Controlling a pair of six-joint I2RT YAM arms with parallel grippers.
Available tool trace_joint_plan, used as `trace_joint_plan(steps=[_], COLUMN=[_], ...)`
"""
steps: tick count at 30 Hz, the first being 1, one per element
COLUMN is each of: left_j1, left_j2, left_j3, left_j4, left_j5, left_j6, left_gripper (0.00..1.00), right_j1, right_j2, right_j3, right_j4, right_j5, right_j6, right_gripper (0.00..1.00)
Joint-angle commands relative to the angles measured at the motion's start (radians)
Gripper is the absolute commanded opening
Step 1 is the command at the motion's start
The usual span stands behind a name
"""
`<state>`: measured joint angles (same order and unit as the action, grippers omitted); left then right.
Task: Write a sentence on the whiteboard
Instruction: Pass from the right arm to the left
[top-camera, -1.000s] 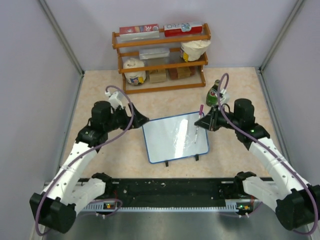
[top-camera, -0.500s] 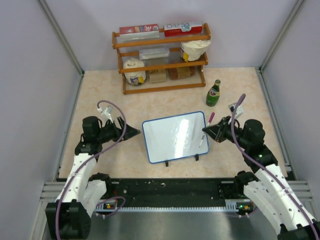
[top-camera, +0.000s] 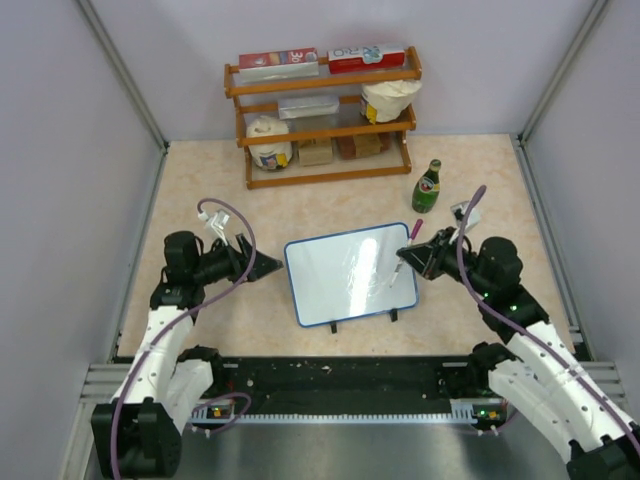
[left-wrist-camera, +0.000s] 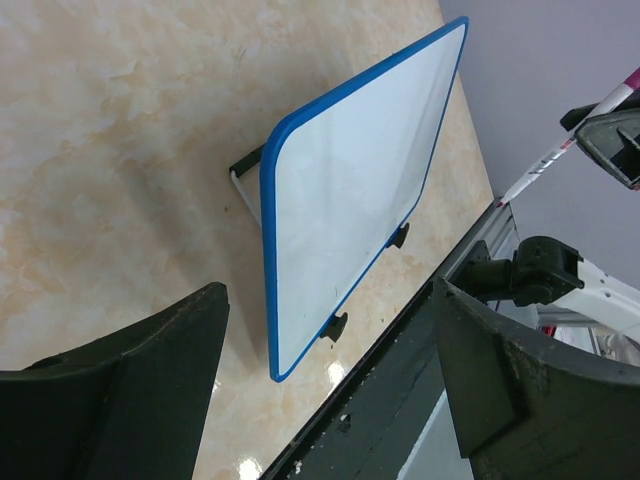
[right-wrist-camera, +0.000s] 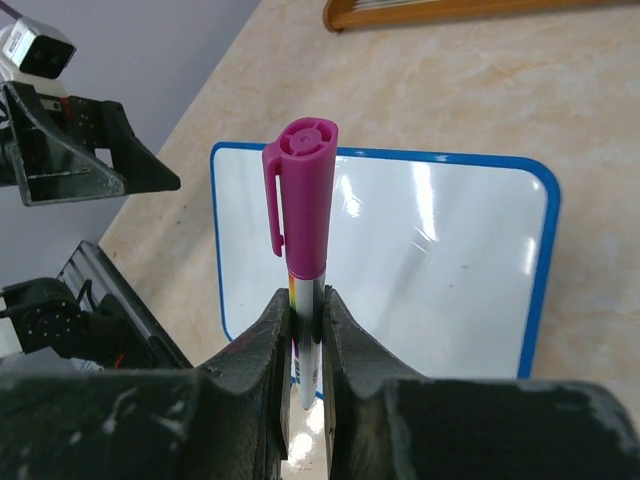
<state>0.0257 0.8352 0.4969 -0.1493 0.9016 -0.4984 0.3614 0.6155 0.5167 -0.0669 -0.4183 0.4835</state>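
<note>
The whiteboard (top-camera: 345, 280) (left-wrist-camera: 350, 190) (right-wrist-camera: 430, 270), white with a thin blue frame and small black feet, lies at the table's middle, its face plain white with glare. My right gripper (top-camera: 415, 258) (right-wrist-camera: 305, 305) hovers at its right edge, shut on a marker (top-camera: 405, 252) (right-wrist-camera: 305, 200) (left-wrist-camera: 555, 155). The marker has a white barrel and a pink clip cap at its upper end. The lower end hangs over the board's white face. My left gripper (top-camera: 272, 265) (left-wrist-camera: 328, 300) stands wide open left of the board, holding nothing.
A wooden rack (top-camera: 325, 115) with boxes and jars stands at the back. A green bottle (top-camera: 427, 187) is just behind my right gripper. A black rail (top-camera: 340, 385) runs along the near edge, close to the board's feet. Walls close in both sides.
Both arms have drawn back toward the near edge. The left gripper left the board's upper left corner. The right gripper swung out right with the marker, then edged back to the board's rim.
</note>
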Motion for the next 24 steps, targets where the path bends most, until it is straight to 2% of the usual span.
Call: trace_joint_plan(steps=[1,6,11,15,17,21,24], left_j1=[0.005,0.006,-0.021,-0.189,-0.32,-0.551,-0.654], left_j2=[-0.024,-0.053,-0.157,-0.212,-0.2,-0.125,-0.036], left_j3=[-0.003,-0.001,0.04,0.1,0.118,0.132,0.146], left_j4=[0.07,0.057,0.01,0.0,0.034,0.138,0.207], left_j5=[0.037,0.037,0.013,-0.082,-0.124,-0.239,-0.292], left_j6=[0.018,0.047,0.073,0.089,0.081,0.075,0.08], left_gripper=[0.86,0.85,0.85,0.86,0.87,0.87,0.86], right_j1=[0.14,0.229,0.3,0.347,0.378,0.424,0.448], right_j2=[0.061,0.151,0.22,0.271,0.291,0.328,0.337], right_j3=[0.029,0.04,0.077,0.121,0.138,0.178,0.201], right_j4=[0.117,0.228,0.305,0.358,0.39,0.432,0.443], right_j5=[0.096,0.122,0.134,0.131,0.131,0.128,0.131], right_j6=[0.0,0.03,0.064,0.112,0.131,0.161,0.17], right_gripper=[0.0,0.0,0.0,0.0,0.0,0.0,0.0])
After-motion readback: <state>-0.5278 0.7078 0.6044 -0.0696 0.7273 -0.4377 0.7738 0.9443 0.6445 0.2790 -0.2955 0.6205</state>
